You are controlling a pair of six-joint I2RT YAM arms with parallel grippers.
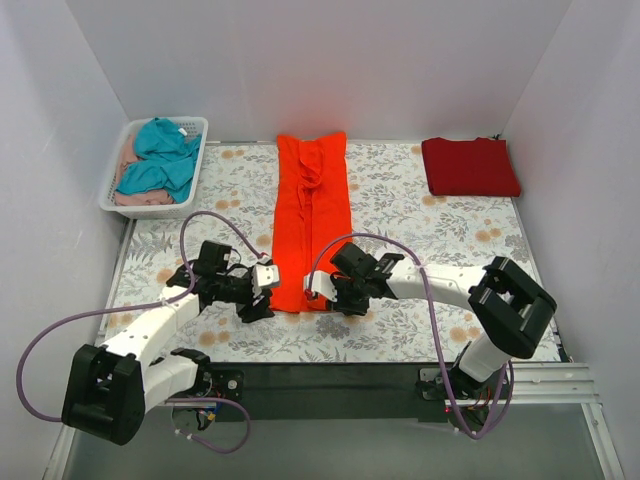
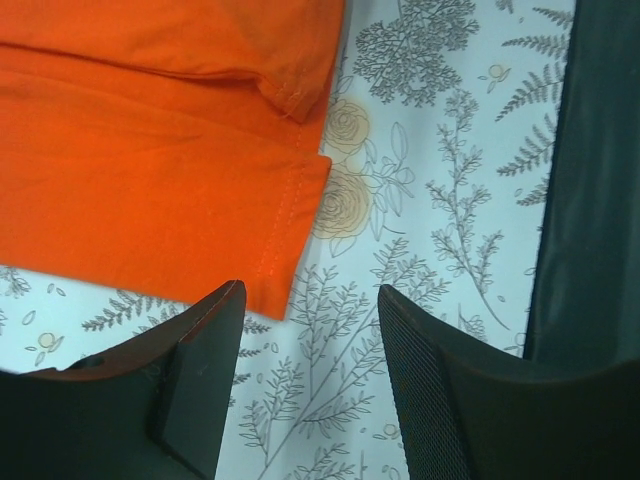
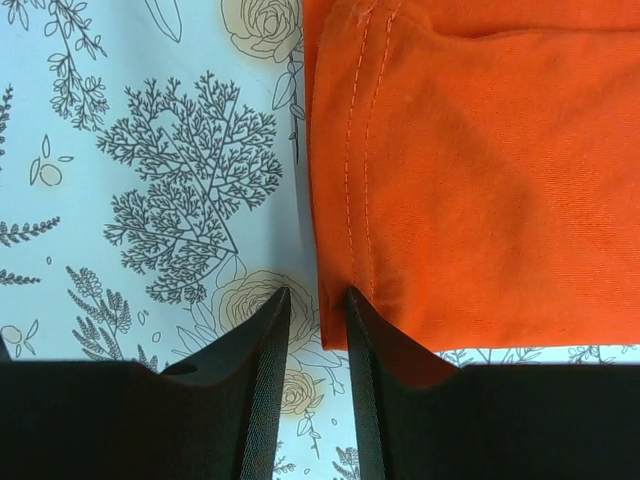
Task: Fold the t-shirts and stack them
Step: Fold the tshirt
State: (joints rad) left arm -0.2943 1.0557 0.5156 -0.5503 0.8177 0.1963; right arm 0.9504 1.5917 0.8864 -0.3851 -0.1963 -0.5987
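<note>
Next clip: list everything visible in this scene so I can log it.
orange-red t-shirt: 1, bright orange-red, table centre, folded into a long strip
crimson t-shirt: 1, dark red, far right corner, folded
basket: 1, white, far left corner
teal garment: 1, teal, in the basket
pink garment: 1, pale pink, in the basket, partly under the teal one
tablecloth: 1, pale floral print, covering the table
left tool: 1, black, open, at the strip's near left corner
right tool: 1, black, narrow gap, at the strip's near right corner; grip unclear
</note>
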